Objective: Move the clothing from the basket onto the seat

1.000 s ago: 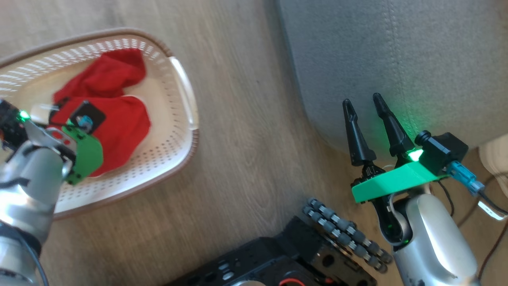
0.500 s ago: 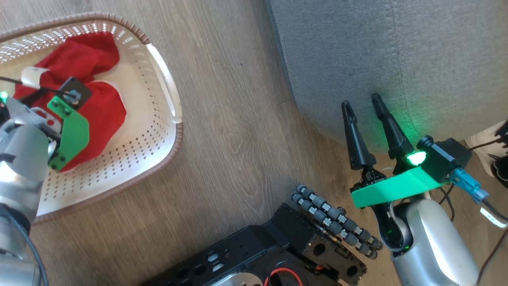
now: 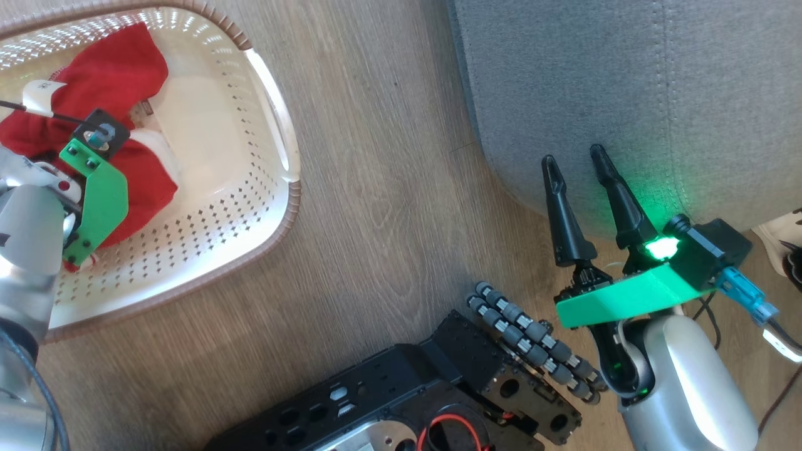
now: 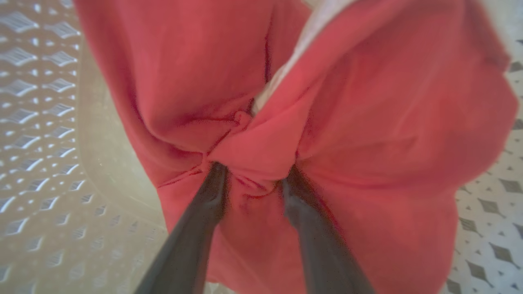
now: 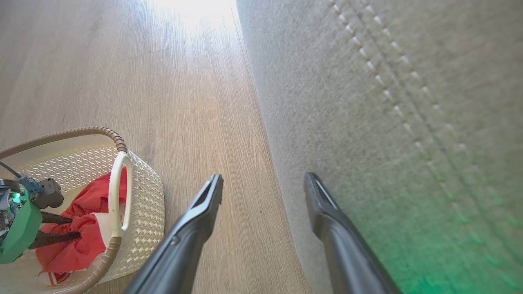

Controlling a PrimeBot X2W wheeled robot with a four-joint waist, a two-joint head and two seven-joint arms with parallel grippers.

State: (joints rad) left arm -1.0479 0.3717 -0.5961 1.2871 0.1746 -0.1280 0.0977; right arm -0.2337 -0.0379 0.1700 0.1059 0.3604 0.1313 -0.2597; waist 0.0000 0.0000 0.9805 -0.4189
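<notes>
Your left gripper point(image 4: 253, 177) has its jaws closing around a fold of the clothing point(image 4: 380, 122) down in the basket point(image 4: 36, 122). Your right gripper point(image 5: 263, 185) has its jaws apart, with the seat point(image 5: 388, 102) edge between them.

Count log, single moment.

Claws: 2, the left claw point(image 4: 253, 175) and the right claw point(image 3: 572, 156). Fingers: 2 per claw, 4 total.

Basket point(image 3: 276, 207): 1, around the left claw. White handle point(image 3: 274, 113): 1 counted, on the wall nearest the right claw.

Clothing point(image 3: 113, 69): red fabric in 2 lobes, white trim between, at the left claw's fingers. Whether 2 separate pieces or 1 bunched, cannot tell.

Seat point(image 3: 595, 75): 1, just beyond the right claw's tips.

Black wheeled base point(image 3: 407, 401): 1, beside the right claw's wrist, on the side toward the left claw.
</notes>
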